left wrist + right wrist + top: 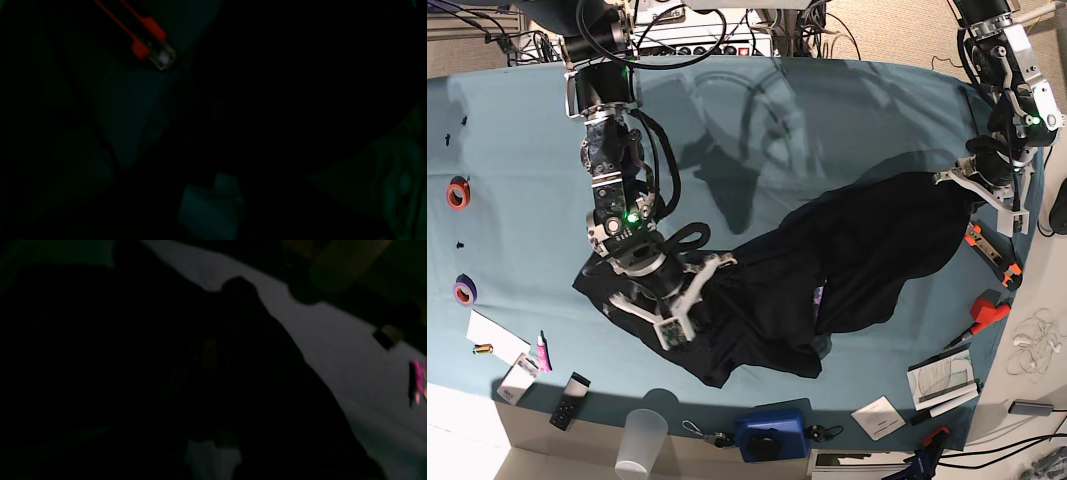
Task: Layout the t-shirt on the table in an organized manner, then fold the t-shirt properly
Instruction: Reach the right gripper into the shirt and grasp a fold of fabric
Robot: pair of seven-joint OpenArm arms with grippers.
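Black fabric of the t-shirt [827, 270] stretches from our left jaws across the table [517, 150]. Our right gripper [672, 325] is moving empty above one bunched end, our left gripper [962, 180] clenched on the other, apparently to pull the cloth taut for spreading flat.

A robotics lab or workshop is showing here: two black robot arms [617, 170] are reaching over a wide tabletop [517, 130] draped in teal cloth, with bundles of cables [697, 25] trailing along its far edge. Workshop odds and ends are lying around the edges, including tape rolls [457, 193], orange-handled clamps [992, 255], a plastic cup [641, 440] and a blue box [773, 432].
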